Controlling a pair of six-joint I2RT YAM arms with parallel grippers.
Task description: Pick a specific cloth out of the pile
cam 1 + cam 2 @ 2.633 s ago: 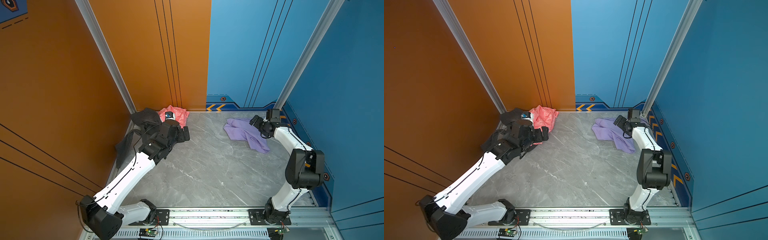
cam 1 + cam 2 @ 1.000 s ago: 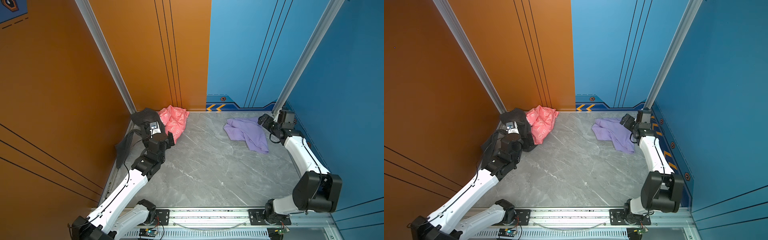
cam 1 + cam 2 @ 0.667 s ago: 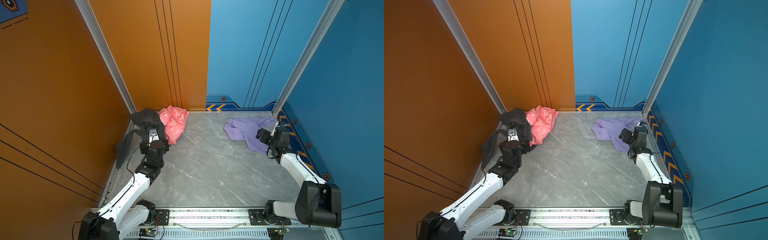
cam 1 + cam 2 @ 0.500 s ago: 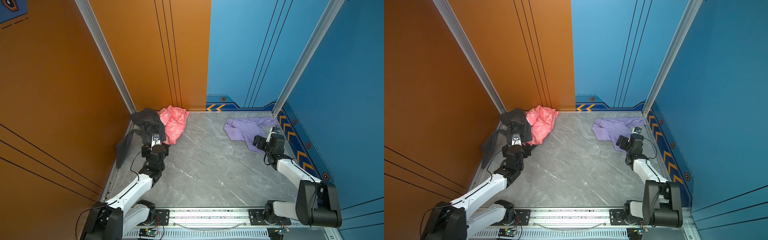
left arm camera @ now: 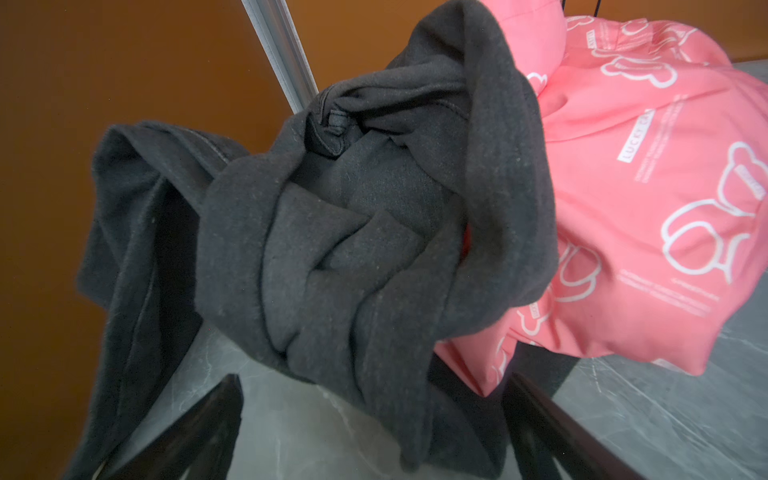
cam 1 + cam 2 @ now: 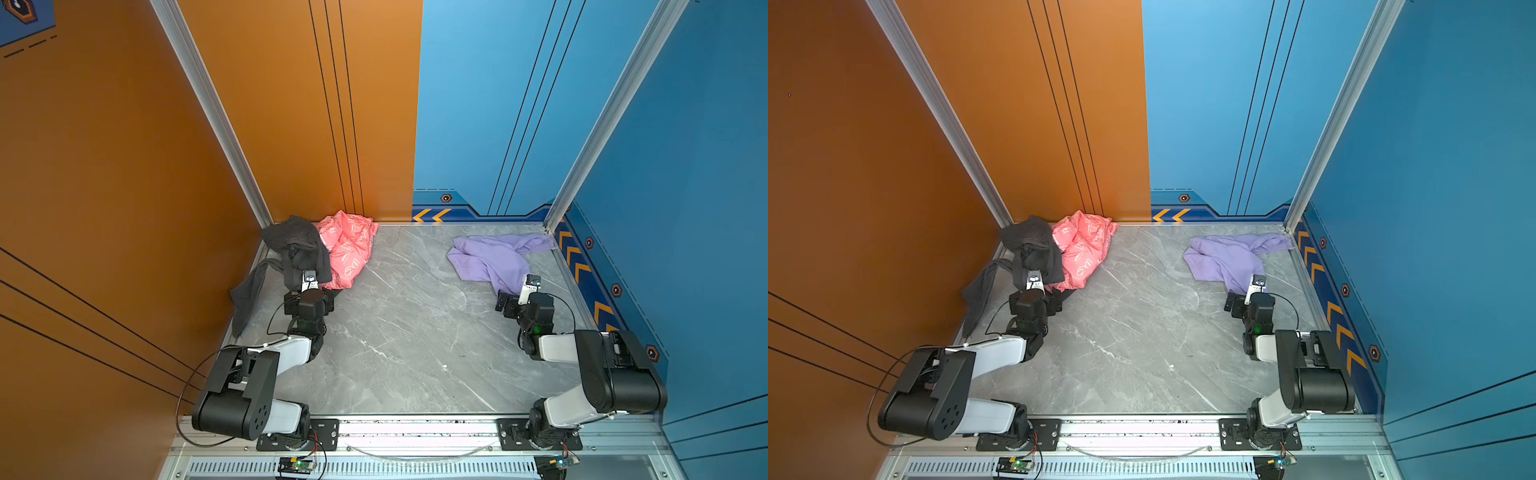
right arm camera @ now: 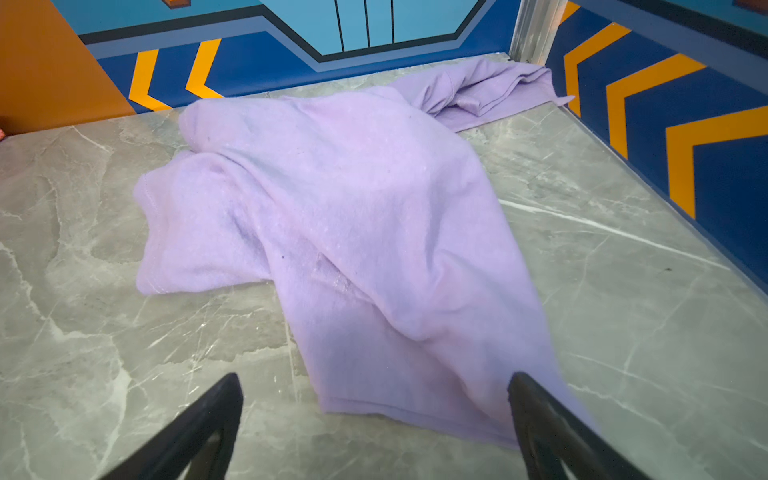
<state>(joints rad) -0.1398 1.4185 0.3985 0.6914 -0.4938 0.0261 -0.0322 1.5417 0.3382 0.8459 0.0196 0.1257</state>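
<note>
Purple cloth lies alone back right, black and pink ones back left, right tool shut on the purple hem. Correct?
No: the right tool is open, holding nothing; the purple cloth lies loose by it, per the right wrist view. Rest holds.

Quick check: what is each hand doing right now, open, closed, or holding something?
Left hand: open, empty, facing the dark garment.
Right hand: open, empty, at the lavender cloth.
</note>
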